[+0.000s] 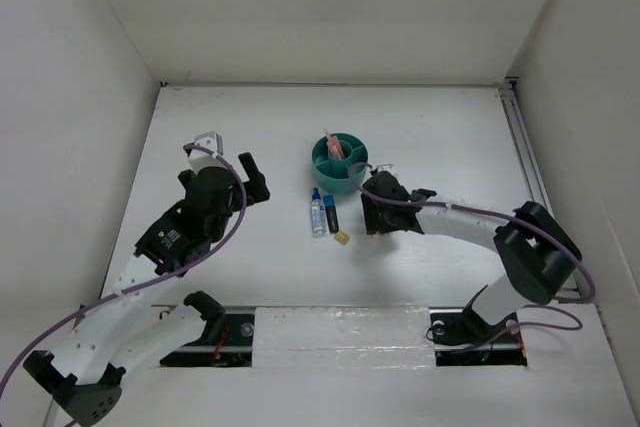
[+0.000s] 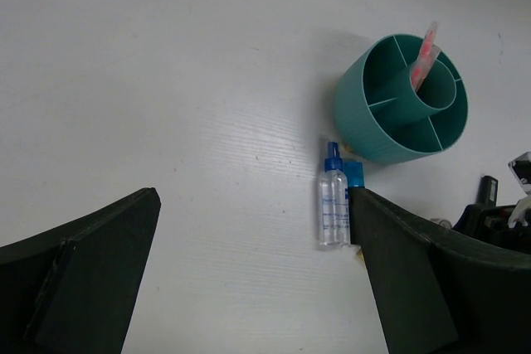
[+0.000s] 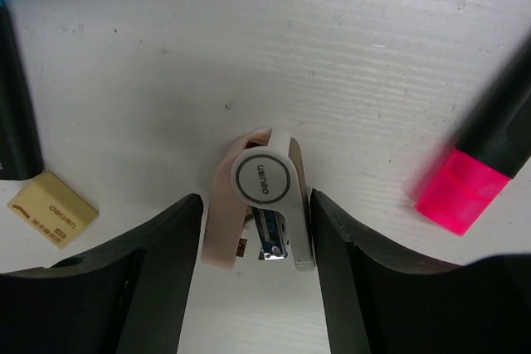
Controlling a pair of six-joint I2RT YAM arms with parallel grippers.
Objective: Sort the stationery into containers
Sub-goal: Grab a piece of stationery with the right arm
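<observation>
Few items are sorted: only the salmon-pink pencils (image 2: 423, 55) stand in the teal organizer (image 1: 340, 182). We see the clear bottle (image 1: 317, 214), dark marker (image 1: 330, 213), tan block (image 1: 342, 237) and pink highlighter (image 3: 465, 192) lying on the table (image 1: 250, 137). Our right claw (image 3: 257, 201) narrowly flanks a small pink stapler (image 3: 261, 176); we cannot tell if it grips. Our left claw (image 2: 253, 205) hangs wide.

I count: one teal organizer (image 2: 373, 118); one blue-capped clear bottle (image 1: 317, 215); one dark marker (image 1: 330, 214); one tan block (image 1: 342, 237); one pink highlighter (image 3: 460, 192); one pale pink stapler (image 3: 259, 180). Pink pencils (image 2: 421, 60) in centre cup: can't tell number.
</observation>
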